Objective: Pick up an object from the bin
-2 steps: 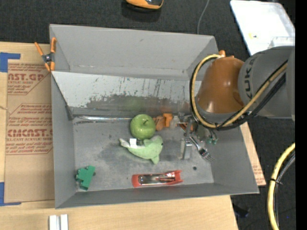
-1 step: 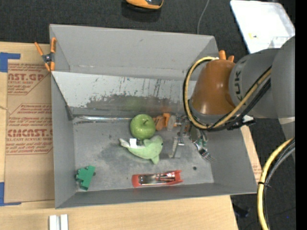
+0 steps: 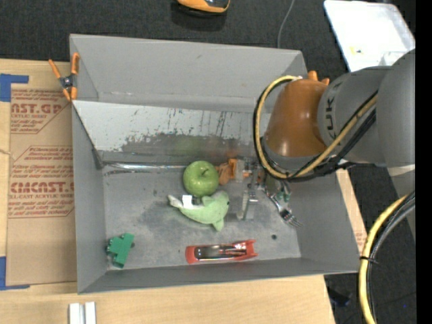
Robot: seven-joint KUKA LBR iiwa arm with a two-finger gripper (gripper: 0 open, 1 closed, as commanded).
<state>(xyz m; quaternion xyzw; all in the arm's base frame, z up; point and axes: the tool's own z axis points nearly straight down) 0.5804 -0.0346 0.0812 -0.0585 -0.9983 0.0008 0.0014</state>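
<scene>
Camera view from above: the gripper (image 3: 248,198) sits low in the grey bin (image 3: 135,201), just right of a pale green soft toy (image 3: 206,211) and a green apple (image 3: 201,177); how far open it is cannot be told and nothing is visibly gripped, so the pick looks not yet made.

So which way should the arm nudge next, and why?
Probably a small shift toward the view's left. The gripper hangs over bare bin floor, just right of the pale green soft thing, with the apple a little further off, up and left. The soft thing looks nearest, so centring over it before going down seems sensible.
</scene>
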